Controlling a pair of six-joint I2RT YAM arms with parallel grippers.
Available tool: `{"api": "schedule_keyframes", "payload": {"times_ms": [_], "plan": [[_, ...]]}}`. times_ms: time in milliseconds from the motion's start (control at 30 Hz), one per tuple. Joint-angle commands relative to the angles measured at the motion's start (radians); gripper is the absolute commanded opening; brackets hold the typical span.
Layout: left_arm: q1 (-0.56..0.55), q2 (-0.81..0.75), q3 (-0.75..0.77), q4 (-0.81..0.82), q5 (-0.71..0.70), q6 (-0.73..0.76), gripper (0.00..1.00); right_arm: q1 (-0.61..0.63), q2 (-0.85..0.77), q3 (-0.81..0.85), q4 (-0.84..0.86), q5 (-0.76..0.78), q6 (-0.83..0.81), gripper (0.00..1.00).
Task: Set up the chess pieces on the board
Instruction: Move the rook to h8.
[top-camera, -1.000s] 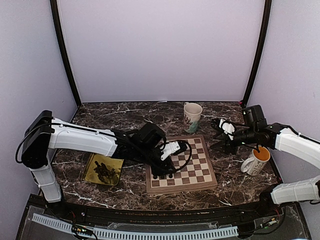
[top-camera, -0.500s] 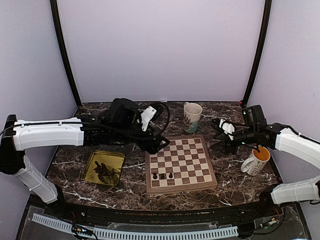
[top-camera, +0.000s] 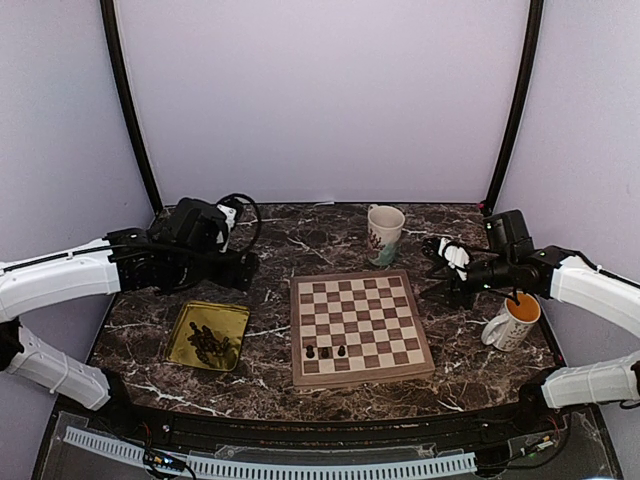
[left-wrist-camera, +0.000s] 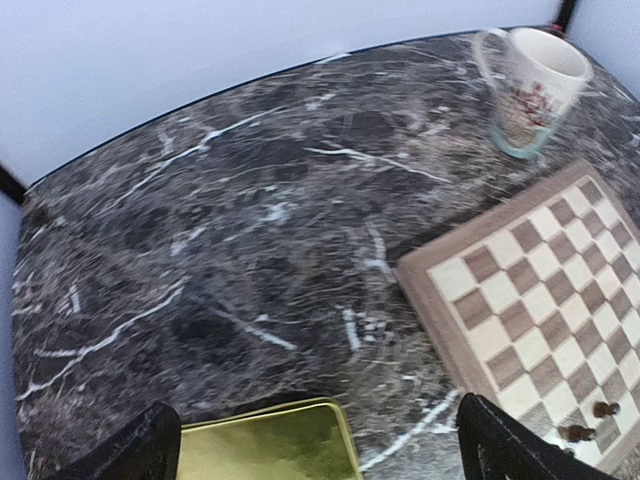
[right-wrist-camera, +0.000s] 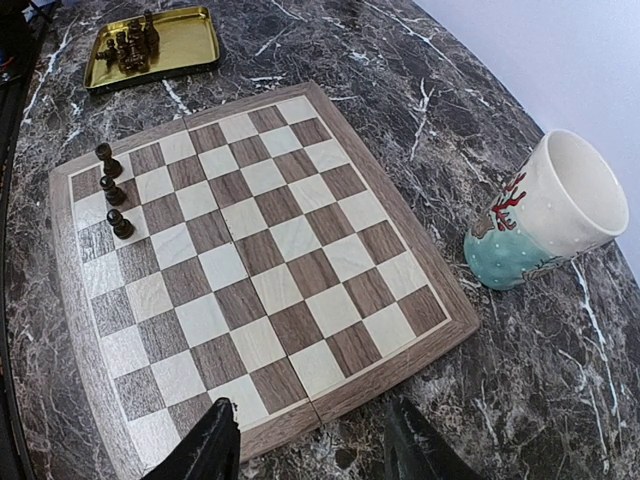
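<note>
Wooden board (left-wrist-camera: 530, 290) right of our left gripper (left-wrist-camera: 320, 450), jaws apart, three chess pieces (right-wrist-camera: 112, 190) left of our right gripper (right-wrist-camera: 310, 440), likewise apart.

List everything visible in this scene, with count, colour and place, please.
Table: one, dark marble, under everything.
Board: one, brown and cream, middle of the table.
Pieces on the board: three, dark, near its front left corner.
Pieces in the tray: a pile, dark, count unclear.
Tray: one, gold, left of the board.
Patterned mug: one, white, red and teal, behind the board.
Second mug: one, white, orange inside, right of the board.
Left end effector: one, black, open, behind the tray.
Right end effector: one, black, open, right of the board.
</note>
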Motion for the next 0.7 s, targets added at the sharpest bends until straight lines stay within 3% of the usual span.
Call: {"api": "schedule_keyframes", "payload": {"times_ms": [0, 67, 133, 200, 233, 333, 433, 667], "plan": [[0.091, -0.089, -0.028, -0.152, -0.156, -0.142, 0.99, -0.006, 0.012, 0.022, -0.004, -0.027, 0.012, 0.50], [0.128, -0.088, -0.010, -0.259, -0.213, -0.240, 0.99, -0.006, 0.022, 0.034, -0.015, -0.045, 0.013, 0.50], [0.152, -0.080, 0.006, -0.293, -0.138, -0.179, 0.99, -0.006, 0.032, 0.051, -0.032, -0.070, 0.015, 0.50], [0.164, -0.073, 0.008, -0.279, 0.031, -0.061, 0.89, -0.004, 0.054, 0.084, -0.064, -0.101, 0.015, 0.50], [0.167, -0.065, 0.009, -0.296, 0.052, -0.065, 0.81, 0.002, 0.073, 0.111, -0.084, -0.125, 0.018, 0.50], [0.219, -0.041, -0.003, -0.371, 0.105, -0.174, 0.73, 0.060, 0.156, 0.215, -0.153, -0.141, 0.024, 0.50], [0.284, -0.036, -0.073, -0.341, 0.190, -0.209, 0.65, 0.170, 0.265, 0.326, -0.204, -0.080, 0.013, 0.51], [0.384, -0.060, -0.172, -0.191, 0.281, -0.156, 0.64, 0.417, 0.601, 0.671, -0.324, 0.032, 0.036, 0.53]]}}
